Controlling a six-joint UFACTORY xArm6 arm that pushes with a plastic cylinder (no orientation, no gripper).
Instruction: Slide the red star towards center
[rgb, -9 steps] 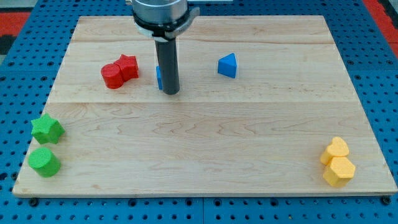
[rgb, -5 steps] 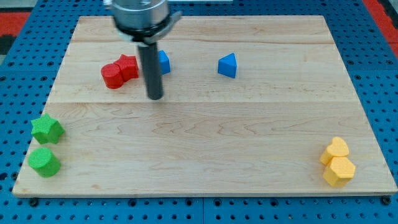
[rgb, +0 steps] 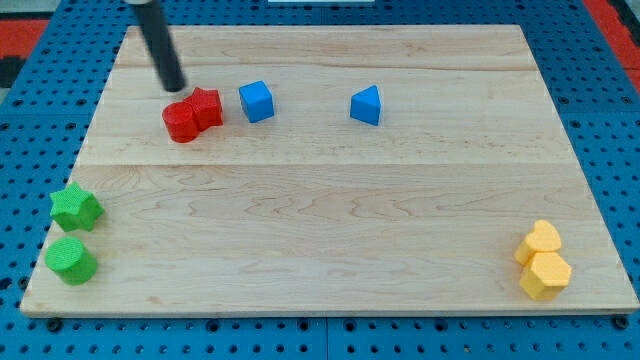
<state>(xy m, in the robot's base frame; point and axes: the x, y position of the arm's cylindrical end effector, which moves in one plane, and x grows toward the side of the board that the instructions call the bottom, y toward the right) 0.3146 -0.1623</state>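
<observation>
The red star (rgb: 207, 106) lies on the wooden board (rgb: 330, 230) at the upper left, touching a red rounded block (rgb: 181, 122) on its left. My tip (rgb: 174, 87) is just above and left of the red pair, close to the red rounded block's top edge but apart from it. The rod slants up to the view's top left.
A blue cube (rgb: 256, 101) sits right of the red star, and a blue wedge-like block (rgb: 366, 105) further right. A green star (rgb: 75, 207) and green rounded block (rgb: 70, 260) sit at the left edge. Two yellow blocks (rgb: 543, 260) sit at the lower right.
My tip has moved from beside the blue cube leftward and up, round to the upper left of the red blocks. The blue cube is now uncovered. It has moved a little up the board; no other block has moved.
</observation>
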